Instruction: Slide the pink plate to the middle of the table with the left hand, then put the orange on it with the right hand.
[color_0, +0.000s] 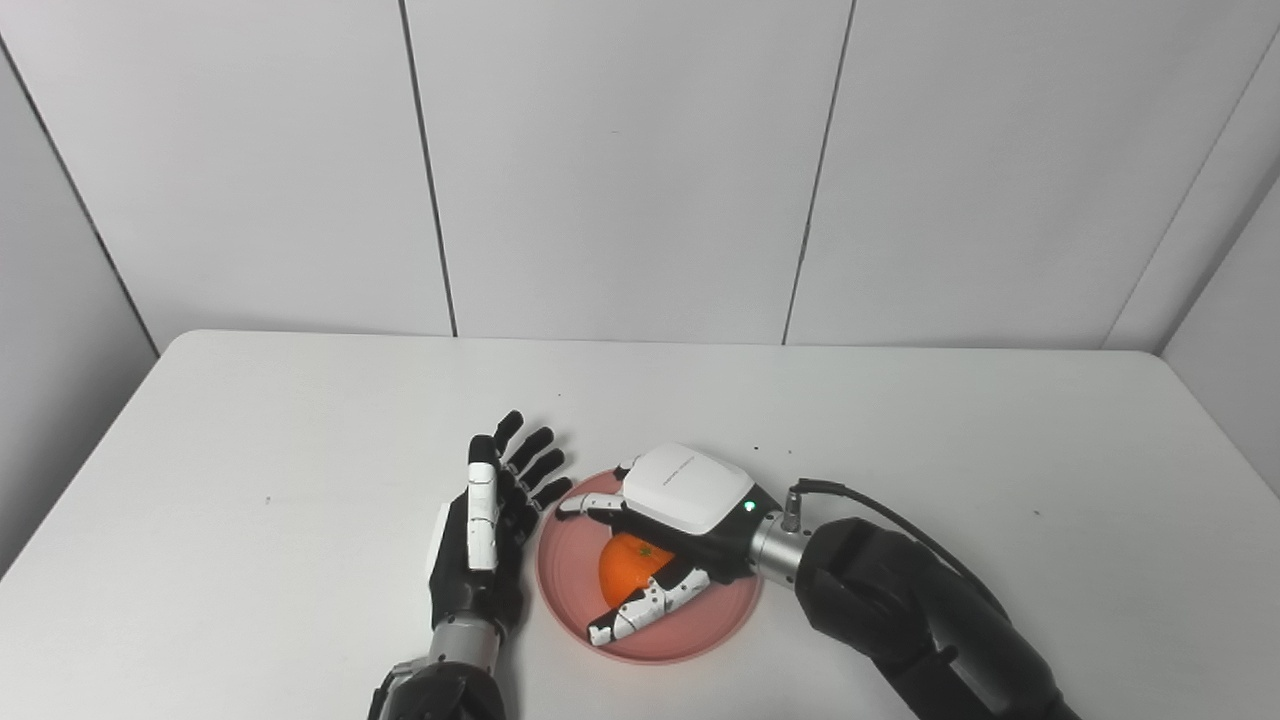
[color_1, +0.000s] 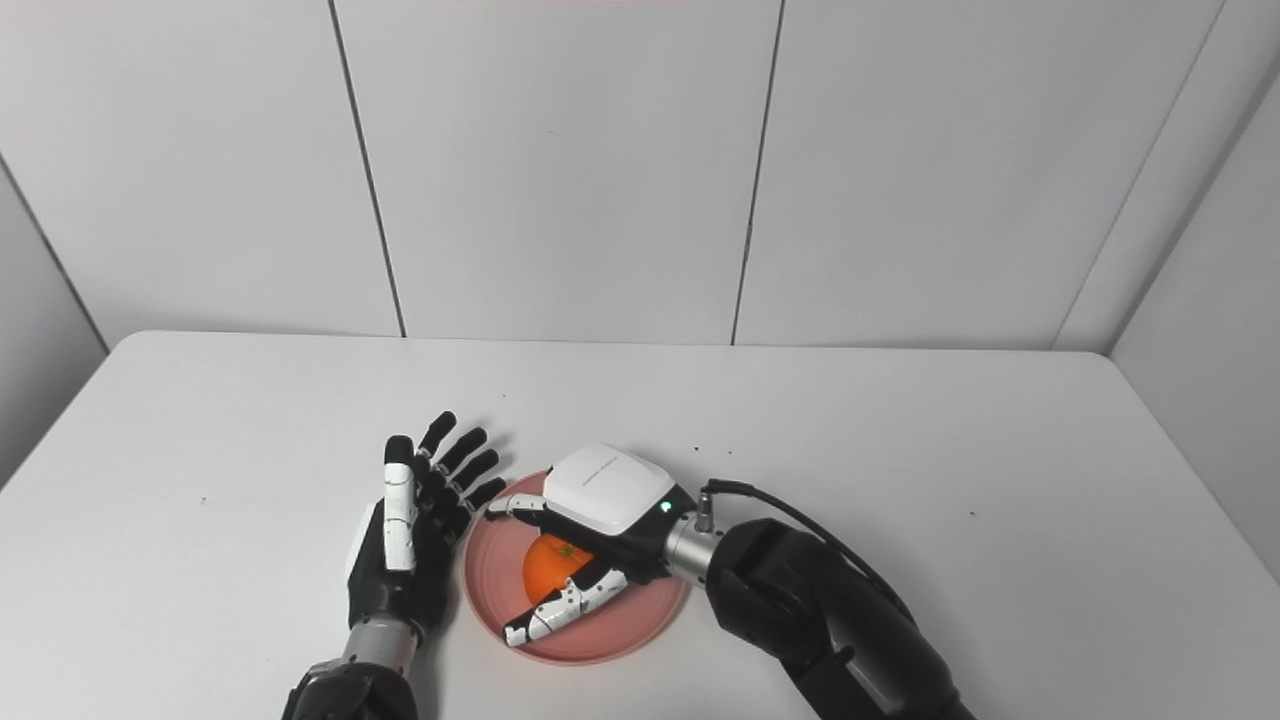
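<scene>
The pink plate (color_0: 700, 625) lies on the white table near the front edge, about midway across. The orange (color_0: 628, 572) rests on the plate under my right hand (color_0: 680, 500). That hand hovers palm down over the fruit, its fingers (color_0: 590, 506) stretched out behind the orange and its thumb (color_0: 645, 603) lying along the orange's front. The fingers are spread rather than curled. My left hand (color_0: 490, 520) stands open just left of the plate, fingers straight and pointing away, its fingertips close to the rim.
The white table (color_0: 900, 420) stretches to the wall panels behind. A black cable (color_0: 880, 505) loops off my right wrist above the table.
</scene>
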